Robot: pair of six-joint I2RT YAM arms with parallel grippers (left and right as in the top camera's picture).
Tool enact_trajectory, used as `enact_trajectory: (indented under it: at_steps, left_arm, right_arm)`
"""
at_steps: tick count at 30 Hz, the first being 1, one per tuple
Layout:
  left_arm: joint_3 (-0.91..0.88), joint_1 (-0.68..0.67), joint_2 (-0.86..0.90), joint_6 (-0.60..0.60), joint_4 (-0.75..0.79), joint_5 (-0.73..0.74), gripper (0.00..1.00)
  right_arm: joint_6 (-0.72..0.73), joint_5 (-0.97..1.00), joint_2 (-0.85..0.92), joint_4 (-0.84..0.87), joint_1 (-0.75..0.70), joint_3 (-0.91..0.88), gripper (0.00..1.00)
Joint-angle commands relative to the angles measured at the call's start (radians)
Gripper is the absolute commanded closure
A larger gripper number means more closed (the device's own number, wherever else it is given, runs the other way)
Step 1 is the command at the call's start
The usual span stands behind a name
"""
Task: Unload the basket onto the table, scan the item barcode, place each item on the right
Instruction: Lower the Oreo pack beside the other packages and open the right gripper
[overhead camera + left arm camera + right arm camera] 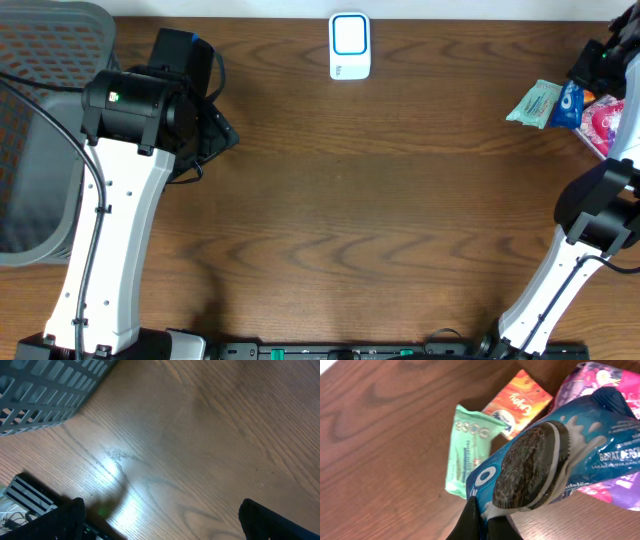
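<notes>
- The right gripper [485,521] sits at the far right edge of the table [380,200], over a small heap of snack packs.
- Its fingers are pressed together, with the tips meeting on the lower edge of the Oreo pack [545,460]. They seem to pinch the wrapper there.
- The Oreo pack is blue with a big cookie printed on it. In the right wrist view it covers part of the frame, tilted, with one end up to the right.
- A green pack [467,450] lies just beside it on the left, partly under its corner.
- An orange pack [517,402] lies behind the green one, touching it.
- A pink pack [615,492] shows from under the Oreo pack on the right.
- The scanner [350,45], white with a blue-framed window, stands at the far edge of the table near the middle. It is well apart from the Oreo pack.
- The left gripper [165,520] hangs over bare wood on the left side with its fingers spread wide and nothing between them.
- A grey basket [40,150] stands at the left edge, near the left arm.
</notes>
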Motion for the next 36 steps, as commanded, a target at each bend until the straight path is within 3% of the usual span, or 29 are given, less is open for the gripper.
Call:
enact_trajectory:
  at_steps: [1, 3, 6, 8, 14, 22, 29, 36]
  left_arm:
    - [-0.002, 0.002, 0.001, -0.005, -0.004, -0.020, 0.02]
    - [-0.002, 0.002, 0.001, -0.005, -0.004, -0.020, 0.02]
    - [-0.002, 0.002, 0.001, -0.005, -0.004, -0.020, 0.02]
    - [-0.002, 0.002, 0.001, -0.005, -0.004, -0.020, 0.02]
    - [-0.002, 0.002, 0.001, -0.005, -0.004, -0.020, 0.02]
    - [-0.002, 0.002, 0.001, -0.005, -0.004, -0.020, 0.02]
    - [-0.002, 0.002, 0.001, -0.005, -0.004, -0.020, 0.02]
    - [-0.002, 0.002, 0.001, -0.005, -0.004, -0.020, 0.02]
  right_arm:
    - [-0.047, 0.019, -0.014, 0.014, 0.006, -0.007, 0.97]
    - [-0.047, 0.023, -0.014, 0.021, 0.006, -0.009, 0.91]
    - [-0.007, 0.092, -0.014, 0.022, 0.006, -0.014, 0.51]
    - [0.021, 0.124, -0.014, 0.021, 0.006, -0.022, 0.41]
    - [0.044, 0.123, -0.014, -0.032, 0.006, -0.016, 0.40]
    - [0.129, 0.103, -0.114, -0.143, 0.006, -0.004, 0.48]
    - [0.130, -0.209, -0.292, -0.280, 0.008, -0.004, 0.13]
    - [0.064, -0.325, -0.440, -0.448, 0.054, -0.005, 0.14]
